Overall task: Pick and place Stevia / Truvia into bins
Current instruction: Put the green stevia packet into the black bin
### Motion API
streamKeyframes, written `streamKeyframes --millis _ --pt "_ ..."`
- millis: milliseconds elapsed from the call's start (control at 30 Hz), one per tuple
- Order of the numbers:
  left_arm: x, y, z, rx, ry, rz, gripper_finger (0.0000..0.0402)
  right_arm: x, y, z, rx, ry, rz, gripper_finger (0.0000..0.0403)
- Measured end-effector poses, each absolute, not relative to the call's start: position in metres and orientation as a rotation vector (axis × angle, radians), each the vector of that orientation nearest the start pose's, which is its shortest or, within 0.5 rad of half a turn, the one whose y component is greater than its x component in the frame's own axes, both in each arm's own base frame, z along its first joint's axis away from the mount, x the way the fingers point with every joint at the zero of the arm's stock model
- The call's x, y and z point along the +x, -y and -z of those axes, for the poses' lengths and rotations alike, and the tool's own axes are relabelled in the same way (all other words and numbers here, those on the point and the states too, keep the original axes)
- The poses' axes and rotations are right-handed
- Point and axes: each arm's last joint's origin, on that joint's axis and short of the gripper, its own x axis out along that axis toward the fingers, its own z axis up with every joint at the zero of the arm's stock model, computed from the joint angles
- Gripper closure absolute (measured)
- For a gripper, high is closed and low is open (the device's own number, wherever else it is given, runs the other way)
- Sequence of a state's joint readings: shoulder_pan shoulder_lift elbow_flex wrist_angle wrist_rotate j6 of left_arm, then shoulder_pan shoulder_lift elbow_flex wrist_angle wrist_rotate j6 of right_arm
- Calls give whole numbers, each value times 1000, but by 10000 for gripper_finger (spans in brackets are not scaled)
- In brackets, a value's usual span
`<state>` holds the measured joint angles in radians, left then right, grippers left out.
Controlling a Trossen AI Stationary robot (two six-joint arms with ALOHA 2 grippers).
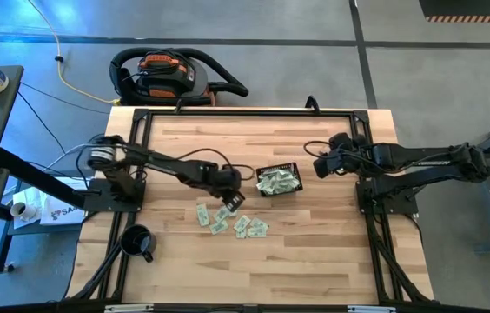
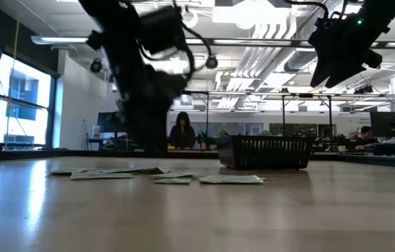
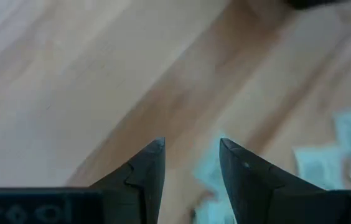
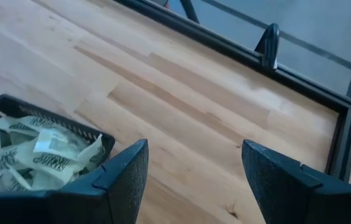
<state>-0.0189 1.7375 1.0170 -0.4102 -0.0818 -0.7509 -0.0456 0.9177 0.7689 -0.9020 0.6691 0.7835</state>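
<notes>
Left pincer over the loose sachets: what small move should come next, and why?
Probably lower the left pincer straight down and close. Its fingers are apart, empty, with a sachet showing between them, and several sachets remain on the table beside the basket. The right pincer waits open by the basket.

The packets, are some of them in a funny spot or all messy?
Yes. Several packets lie scattered at odd angles on the table, outside the basket, whose own packets are heaped crookedly. The left tool hovers open over the loose ones. Nothing looks torn or spilled.
</notes>
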Motion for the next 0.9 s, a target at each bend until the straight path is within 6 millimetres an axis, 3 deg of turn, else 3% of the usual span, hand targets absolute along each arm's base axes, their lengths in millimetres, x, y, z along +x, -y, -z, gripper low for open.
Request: streamKeyframes --millis 167,433,567,667,800,900 --pt "345 13 -149 -635 -1078 -428 215 154 24 -256 377 -720 975 153" --pt "347 30 -138 -570 -1119 -426 216 155 24 -252 371 -768 988 153" --pt "346 29 -131 -473 -1141 -445 241 157 25 -250 357 -778 996 153" --pt "348 19 -130 -407 -1116 -446 286 158 25 -249 349 -784 999 153" --pt "355 -10 -132 -355 -1046 -477 369 159 25 -249 349 -786 999 153" --pt "356 -35 -135 -348 -1036 -514 379 159 25 -249 353 -787 996 153"
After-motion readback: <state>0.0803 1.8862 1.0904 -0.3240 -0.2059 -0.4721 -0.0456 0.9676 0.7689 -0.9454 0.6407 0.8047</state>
